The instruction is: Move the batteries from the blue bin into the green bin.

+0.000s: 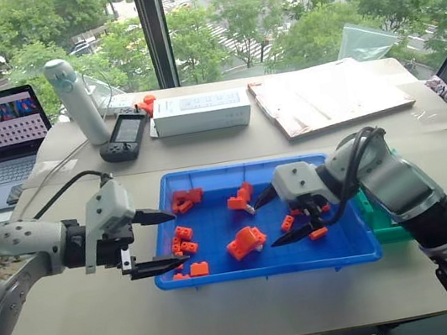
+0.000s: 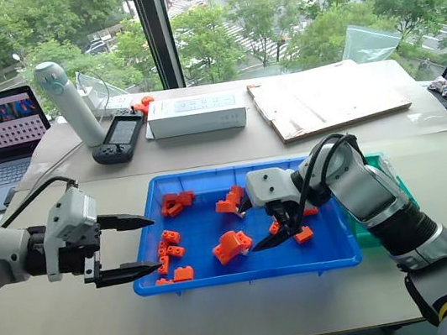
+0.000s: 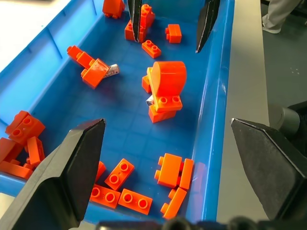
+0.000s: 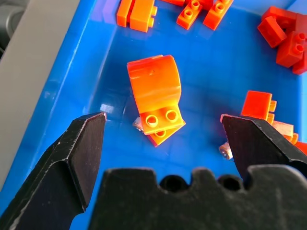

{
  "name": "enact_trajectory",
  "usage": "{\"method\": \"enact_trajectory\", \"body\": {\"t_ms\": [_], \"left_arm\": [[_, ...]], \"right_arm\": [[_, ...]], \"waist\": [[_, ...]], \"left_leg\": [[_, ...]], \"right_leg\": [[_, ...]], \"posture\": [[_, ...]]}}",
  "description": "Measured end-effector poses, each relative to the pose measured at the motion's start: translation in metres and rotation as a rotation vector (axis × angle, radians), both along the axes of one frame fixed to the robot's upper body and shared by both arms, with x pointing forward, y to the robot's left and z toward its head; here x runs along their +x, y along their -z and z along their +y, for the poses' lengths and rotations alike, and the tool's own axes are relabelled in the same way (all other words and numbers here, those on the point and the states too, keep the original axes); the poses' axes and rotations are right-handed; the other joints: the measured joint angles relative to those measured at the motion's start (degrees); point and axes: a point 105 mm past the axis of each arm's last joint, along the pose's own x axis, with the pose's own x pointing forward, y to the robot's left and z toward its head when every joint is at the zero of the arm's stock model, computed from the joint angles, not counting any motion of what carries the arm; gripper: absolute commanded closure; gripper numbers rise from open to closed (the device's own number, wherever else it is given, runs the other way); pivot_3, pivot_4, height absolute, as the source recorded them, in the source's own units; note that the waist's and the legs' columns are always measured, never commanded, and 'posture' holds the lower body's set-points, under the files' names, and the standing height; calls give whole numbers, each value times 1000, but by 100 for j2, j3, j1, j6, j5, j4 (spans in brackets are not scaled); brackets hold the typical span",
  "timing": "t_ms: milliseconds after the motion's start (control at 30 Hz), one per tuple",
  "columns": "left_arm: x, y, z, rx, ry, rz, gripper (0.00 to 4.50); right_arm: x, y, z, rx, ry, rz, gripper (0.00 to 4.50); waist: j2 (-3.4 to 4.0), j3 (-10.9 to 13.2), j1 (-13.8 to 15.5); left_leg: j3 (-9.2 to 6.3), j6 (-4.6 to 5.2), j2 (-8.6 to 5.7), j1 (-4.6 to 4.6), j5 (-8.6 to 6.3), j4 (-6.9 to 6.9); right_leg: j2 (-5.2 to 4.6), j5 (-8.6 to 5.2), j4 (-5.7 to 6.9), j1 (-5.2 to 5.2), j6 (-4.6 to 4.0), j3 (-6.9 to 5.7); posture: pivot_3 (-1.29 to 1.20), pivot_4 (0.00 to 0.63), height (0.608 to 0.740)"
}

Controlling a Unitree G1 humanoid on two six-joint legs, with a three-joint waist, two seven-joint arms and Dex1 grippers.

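Right pincer [image 1: 286, 216] gapes over the shallow bright-blue plastic bin [image 1: 223, 274]; its silvery battery [image 4: 138, 123], tucked beneath a curved orange brick [image 4: 154, 96], risks a mis-grab. Left pincer [image 1: 160, 241] idles released.

Both arms were cased in smooth silver-grey shells with dark joints between the segments. The right arm [image 1: 406, 190] was thick and rounded, with a yellow band low on its black forearm. A black cable looped over its wrist; another black cable arched from the left arm [image 1: 16, 251] to its wrist block. Each wrist ended in a boxy pale-grey housing. The left gripper [image 1: 157, 242] and right gripper [image 1: 287, 217] each carried two matte black, wedge-shaped fingers [image 3: 72, 177] tapering to pointed tips.
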Motion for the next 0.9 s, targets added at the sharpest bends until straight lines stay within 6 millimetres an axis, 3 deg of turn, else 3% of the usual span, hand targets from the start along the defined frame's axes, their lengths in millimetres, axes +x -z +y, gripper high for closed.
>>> {"method": "enact_trajectory", "body": {"t_ms": [267,400,600,733,833,900], "left_arm": [[2,0,2,11,-14,-12,0],[3,-1,2,11,-26,-21,0],[4,-2,2,10,-34,-31,0],[4,-3,1,10,-34,-33,0],[4,-3,1,10,-33,-34,0],[5,-3,1,11,-33,-35,0]], "right_arm": [[-6,14,29,17,-51,-2,34],[-5,17,33,19,-41,-5,964],[-5,19,26,-3,-28,26,3007],[-6,18,22,3,-26,64,3041],[-5,-1,11,61,20,160,3041],[7,-20,-5,49,81,134,3041]], "waist": [[0,0,5],[-1,0,17],[0,0,11],[-1,0,11],[-1,0,19],[0,0,20]], "left_leg": [[1,1,-1,-2,0,-1],[1,1,-2,-2,0,-1],[1,1,-1,-2,0,-1],[1,1,-1,-2,0,-1],[1,1,-2,-2,0,-1],[0,1,-1,-1,0,0]], "right_leg": [[1,-1,2,1,0,0],[1,-1,1,1,0,0],[1,-1,1,0,0,1],[1,-1,1,0,0,0],[1,-1,1,6,0,2],[1,-1,0,1,0,1]], "posture": [[0,150,740],[0,150,740],[0,150,740],[0,150,740],[0,150,740],[0,150,740]]}}
